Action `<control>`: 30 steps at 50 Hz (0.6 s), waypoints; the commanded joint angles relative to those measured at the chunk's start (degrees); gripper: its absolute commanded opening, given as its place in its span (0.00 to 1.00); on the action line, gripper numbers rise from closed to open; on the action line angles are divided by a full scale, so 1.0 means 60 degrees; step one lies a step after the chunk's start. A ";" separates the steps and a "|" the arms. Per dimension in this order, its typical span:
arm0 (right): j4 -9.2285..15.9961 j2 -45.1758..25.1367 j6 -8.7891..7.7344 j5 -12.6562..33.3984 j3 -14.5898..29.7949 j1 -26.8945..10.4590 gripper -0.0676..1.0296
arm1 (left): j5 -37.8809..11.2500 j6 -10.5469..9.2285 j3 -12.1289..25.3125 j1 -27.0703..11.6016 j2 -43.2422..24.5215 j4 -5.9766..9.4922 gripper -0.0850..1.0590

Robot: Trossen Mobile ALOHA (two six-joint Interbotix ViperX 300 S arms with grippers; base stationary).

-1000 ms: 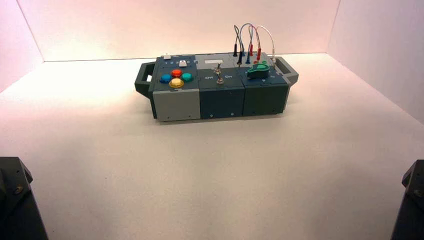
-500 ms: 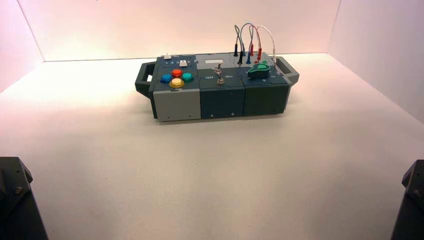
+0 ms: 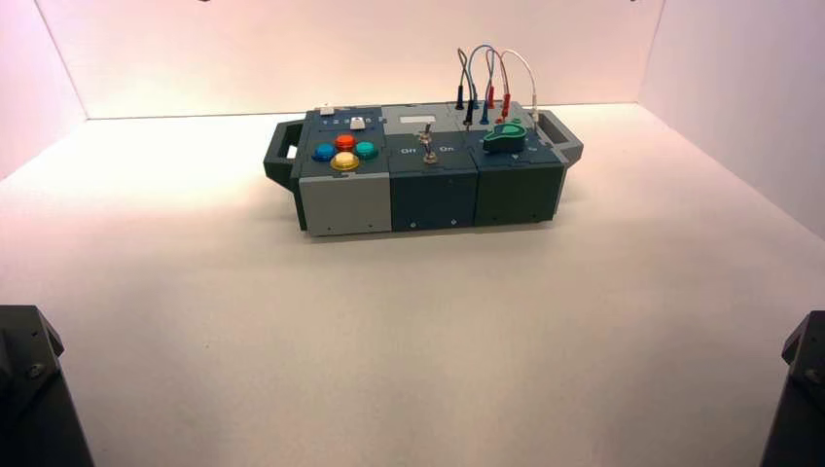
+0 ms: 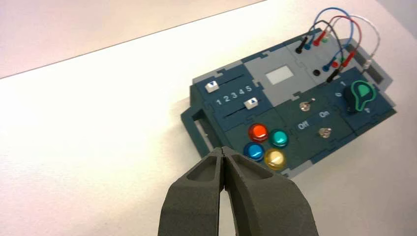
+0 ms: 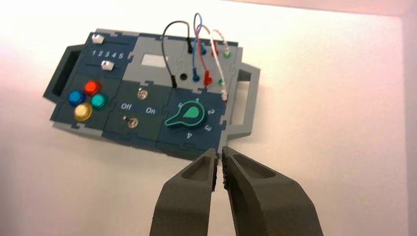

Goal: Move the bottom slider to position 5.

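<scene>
The box (image 3: 428, 185) stands far across the table, well away from both arms. The bottom slider (image 4: 251, 103) is a small white knob partway along its track on the dark blue panel, just behind the coloured buttons (image 4: 265, 145); it also shows from above (image 3: 358, 122) and from the right wrist (image 5: 104, 64). My left gripper (image 4: 223, 151) hangs short of the box's button end, shut and empty. Short of the knob end, my right gripper (image 5: 219, 151) holds nothing, with a narrow gap between its fingers.
A second white slider knob (image 4: 211, 86) sits in the farther track at the scale's low end. Two metal toggles (image 4: 323, 132), a green knob (image 4: 361, 93) and looped wires (image 4: 339, 29) fill the rest of the top. Walls enclose the table. Arm bases (image 3: 29, 389) sit at the near corners.
</scene>
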State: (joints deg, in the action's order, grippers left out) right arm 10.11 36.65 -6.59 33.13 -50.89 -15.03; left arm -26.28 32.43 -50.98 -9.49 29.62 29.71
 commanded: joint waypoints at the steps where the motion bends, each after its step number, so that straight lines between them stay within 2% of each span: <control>1: 0.0483 -0.0073 -0.0425 0.0293 0.0425 -0.0059 0.08 | 0.0044 0.0000 0.0352 -0.0132 -0.0059 0.0044 0.05; 6: 0.0923 -0.0161 -0.0850 0.0469 0.0527 -0.0059 0.04 | 0.0044 0.0015 0.0454 -0.0146 -0.0249 0.0044 0.05; 7: 0.1421 -0.0176 -0.1289 0.0615 0.0586 -0.0059 0.04 | 0.0044 0.0029 0.0542 -0.0234 -0.0498 0.0044 0.05; 8: 0.1626 -0.0176 -0.1465 0.0645 0.0601 -0.0059 0.04 | 0.0044 0.0029 0.0571 -0.0264 -0.0571 0.0044 0.05; 13: 0.1890 -0.0234 -0.1846 0.0835 0.0601 -0.0059 0.04 | -0.0029 0.0029 0.0747 -0.0469 -0.0996 0.0029 0.05; 19: 0.1890 -0.0366 -0.2051 0.1069 0.0615 -0.0059 0.04 | -0.0220 0.0015 0.1069 -0.0645 -0.1509 0.0029 0.05; 30: 0.1890 -0.0674 -0.2227 0.1260 0.0630 -0.0059 0.04 | -0.0381 -0.0029 0.1597 -0.0688 -0.2358 0.0044 0.05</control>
State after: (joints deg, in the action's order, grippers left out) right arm 21.09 32.78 -19.25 40.69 -48.87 -15.21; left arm -28.48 32.43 -44.03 -13.36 16.44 29.79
